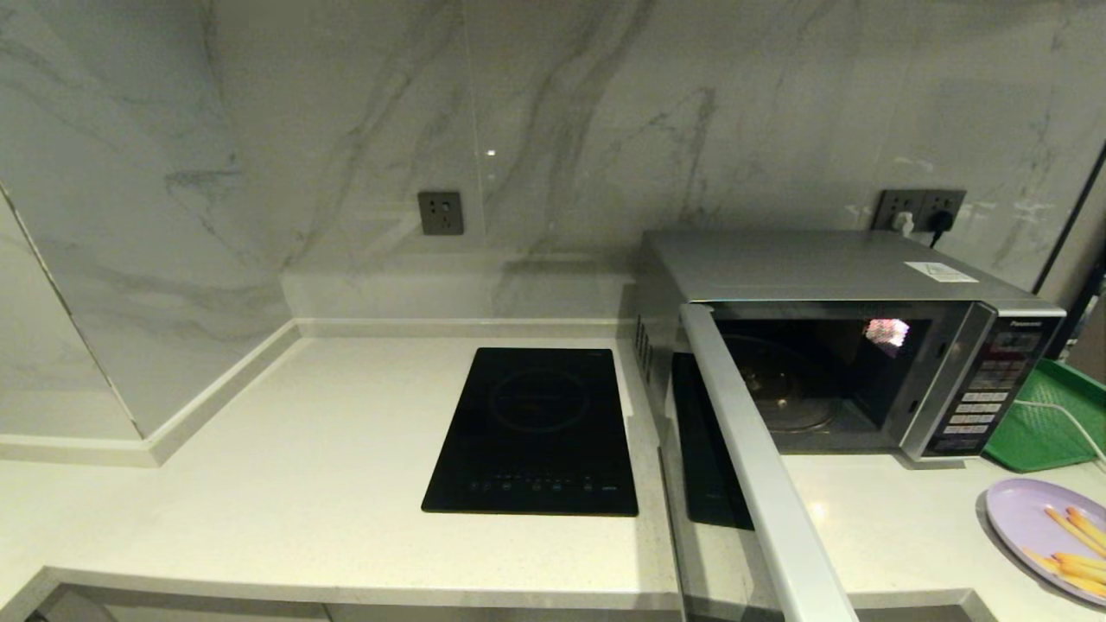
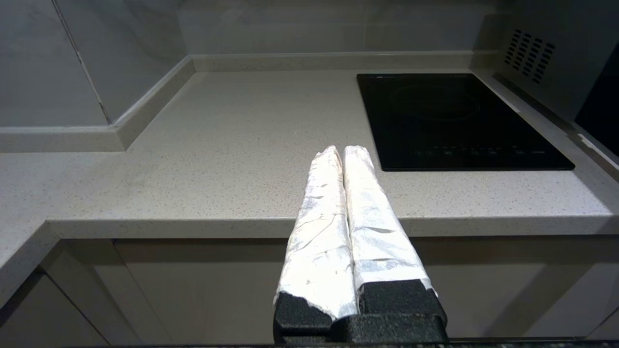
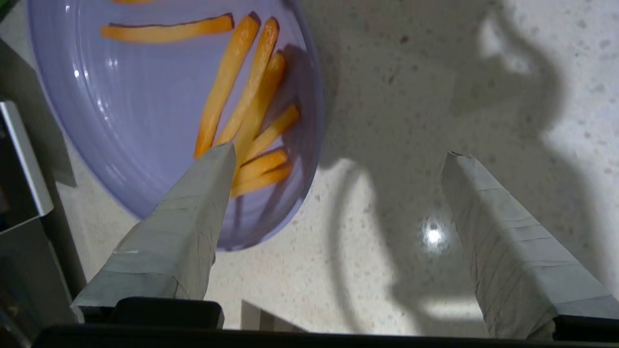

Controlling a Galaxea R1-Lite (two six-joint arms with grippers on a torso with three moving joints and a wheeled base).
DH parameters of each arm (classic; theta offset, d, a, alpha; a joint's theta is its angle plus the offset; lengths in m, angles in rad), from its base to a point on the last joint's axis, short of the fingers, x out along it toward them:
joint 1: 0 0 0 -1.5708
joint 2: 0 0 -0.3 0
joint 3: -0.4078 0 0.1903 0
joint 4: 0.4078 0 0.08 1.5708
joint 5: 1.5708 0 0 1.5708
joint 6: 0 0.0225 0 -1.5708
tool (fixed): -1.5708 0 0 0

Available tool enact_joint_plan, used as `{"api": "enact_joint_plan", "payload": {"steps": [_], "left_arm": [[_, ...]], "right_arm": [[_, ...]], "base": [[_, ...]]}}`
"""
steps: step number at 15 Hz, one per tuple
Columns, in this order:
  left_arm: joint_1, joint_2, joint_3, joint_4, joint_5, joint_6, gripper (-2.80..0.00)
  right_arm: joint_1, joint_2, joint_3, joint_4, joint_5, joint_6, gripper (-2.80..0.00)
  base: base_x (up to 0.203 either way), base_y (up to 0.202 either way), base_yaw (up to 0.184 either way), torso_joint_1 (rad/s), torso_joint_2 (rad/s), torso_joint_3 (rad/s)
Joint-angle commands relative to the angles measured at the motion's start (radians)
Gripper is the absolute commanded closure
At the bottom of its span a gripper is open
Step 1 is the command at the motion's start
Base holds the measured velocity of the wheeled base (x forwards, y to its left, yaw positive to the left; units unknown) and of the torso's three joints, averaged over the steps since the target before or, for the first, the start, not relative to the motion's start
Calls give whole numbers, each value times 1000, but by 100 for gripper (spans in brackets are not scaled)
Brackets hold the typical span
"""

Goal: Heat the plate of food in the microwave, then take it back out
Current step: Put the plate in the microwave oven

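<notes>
The silver microwave (image 1: 851, 263) stands at the right of the counter with its door (image 1: 760, 466) swung wide open toward me; the glass turntable inside is bare. The lavender plate of food (image 1: 1024, 518) lies on the counter at the far right, with several yellow-orange sticks (image 3: 242, 96) on it. My right gripper (image 3: 341, 157) hovers open above the plate's rim (image 3: 309, 159), one finger over the plate and the other over bare counter, holding nothing. My left gripper (image 2: 343, 150) is shut and empty, low in front of the counter edge, left of the hob.
A black induction hob (image 1: 536, 428) is set into the counter left of the microwave. A green tray (image 1: 1041, 423) sits behind the plate, right of the microwave, with a white cable (image 1: 1067, 415) across it. Marble walls close the back and left.
</notes>
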Motion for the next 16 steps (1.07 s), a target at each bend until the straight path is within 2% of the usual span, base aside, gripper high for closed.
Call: {"api": "enact_joint_plan", "payload": {"steps": [1,4,12,16], "left_arm": [[0,0,0,-1,0,0,0],[1,0,0,-1,0,0,0],[0,0,0,-1,0,-1,0],[-1,0,0,-1,0,0,0]], "right_arm": [[2,41,5,-13,5,1,-280],[4,31,15,-21,39,-4,-280],[5,42,3,-36,44,-28,-280],[13,68,18,-106,41,-30,-280]], "base": [[0,0,0,0,0,0],[0,0,0,0,0,0],[0,0,0,0,0,0],[0,0,0,0,0,0]]}}
